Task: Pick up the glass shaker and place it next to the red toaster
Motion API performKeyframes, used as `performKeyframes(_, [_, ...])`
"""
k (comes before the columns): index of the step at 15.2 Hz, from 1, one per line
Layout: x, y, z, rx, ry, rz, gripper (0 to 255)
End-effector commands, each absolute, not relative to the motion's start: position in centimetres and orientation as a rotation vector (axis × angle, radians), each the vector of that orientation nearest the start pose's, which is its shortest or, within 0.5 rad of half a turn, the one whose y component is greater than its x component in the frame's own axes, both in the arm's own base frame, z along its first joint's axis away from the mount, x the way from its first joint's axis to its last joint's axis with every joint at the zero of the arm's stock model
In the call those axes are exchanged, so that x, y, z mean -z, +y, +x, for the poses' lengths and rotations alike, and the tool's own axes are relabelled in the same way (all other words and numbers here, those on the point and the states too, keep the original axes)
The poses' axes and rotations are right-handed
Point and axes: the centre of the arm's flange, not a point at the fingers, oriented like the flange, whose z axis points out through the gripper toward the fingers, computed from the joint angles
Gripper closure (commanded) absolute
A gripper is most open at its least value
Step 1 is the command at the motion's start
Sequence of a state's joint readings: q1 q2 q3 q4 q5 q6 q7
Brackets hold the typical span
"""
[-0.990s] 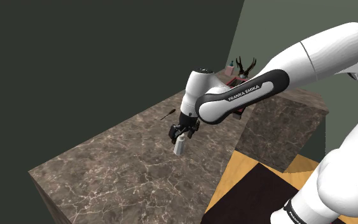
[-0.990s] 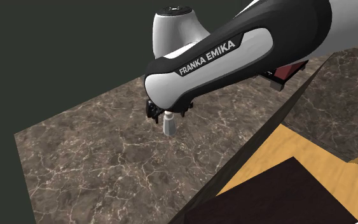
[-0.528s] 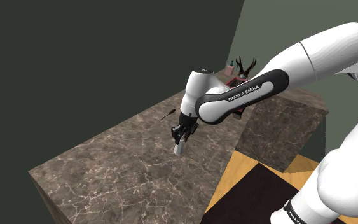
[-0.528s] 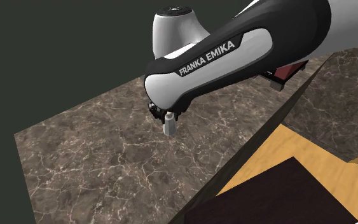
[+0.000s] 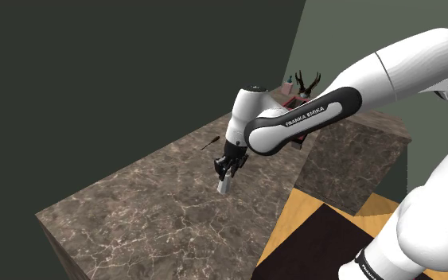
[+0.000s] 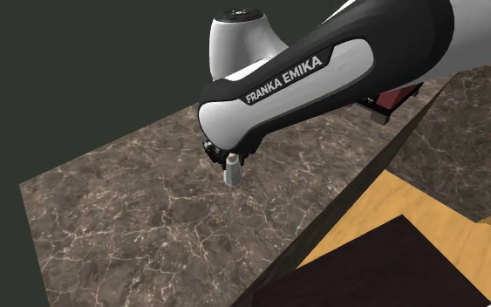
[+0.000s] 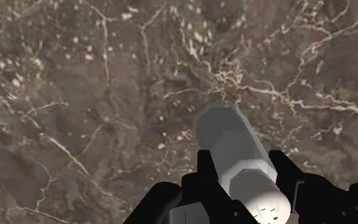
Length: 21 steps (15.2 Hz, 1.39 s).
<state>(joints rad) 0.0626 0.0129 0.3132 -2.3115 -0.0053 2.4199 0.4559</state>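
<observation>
We see the gripper [image 7: 242,172] closed snugly around the pale shaker [image 7: 231,143], whose base seems to touch the dark marble counter [image 7: 75,95]

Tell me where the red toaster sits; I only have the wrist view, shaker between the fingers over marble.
Observer: The red toaster is at the counter's far end, at the second exterior view's right, partly behind the forearm.
Operator: Anything else on the counter?
Observer: A thin dark utensil lies near the wall, to the shoulder view's left of the gripper.
Operator: Is the shaker upright?
Observer: About upright, clasped at its top.
</observation>
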Motion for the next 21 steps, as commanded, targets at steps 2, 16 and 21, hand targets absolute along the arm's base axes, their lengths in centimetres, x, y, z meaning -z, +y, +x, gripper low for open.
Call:
performKeyframes(2, [-35.8, 19.1, 48.4, 0.135, 0.118, -3.097, 255])
performKeyframes(16, [-43.2, 19.1, 48.4, 0.135, 0.118, -3.097, 255])
performKeyframes(21, [-45.8, 19.1, 48.4, 0.135, 0.118, -3.097, 255])
